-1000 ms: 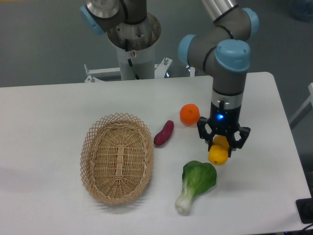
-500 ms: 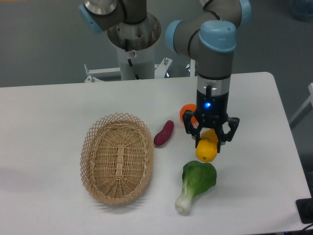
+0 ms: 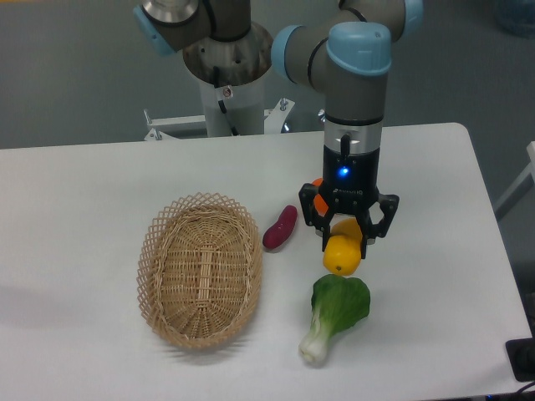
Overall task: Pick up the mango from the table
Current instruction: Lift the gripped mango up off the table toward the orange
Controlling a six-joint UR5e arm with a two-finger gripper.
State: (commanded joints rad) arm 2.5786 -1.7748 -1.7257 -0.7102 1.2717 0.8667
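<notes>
Moving up with the arm, the mango [image 3: 343, 254] is hanging long-end-down above the surface [image 3: 435, 276], and the tool [image 3: 346, 241] is squeezing its top tight.

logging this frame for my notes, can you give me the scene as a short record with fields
hand: hand shut on the mango, pointing down
mango: mango yellow, held between the fingers above the table
orange: orange mostly hidden behind the hand
sweet potato: purple sweet potato lying between the basket and the hand
basket: wicker basket with nothing in it
bok choy: bok choy lying just below the mango in the picture
</notes>
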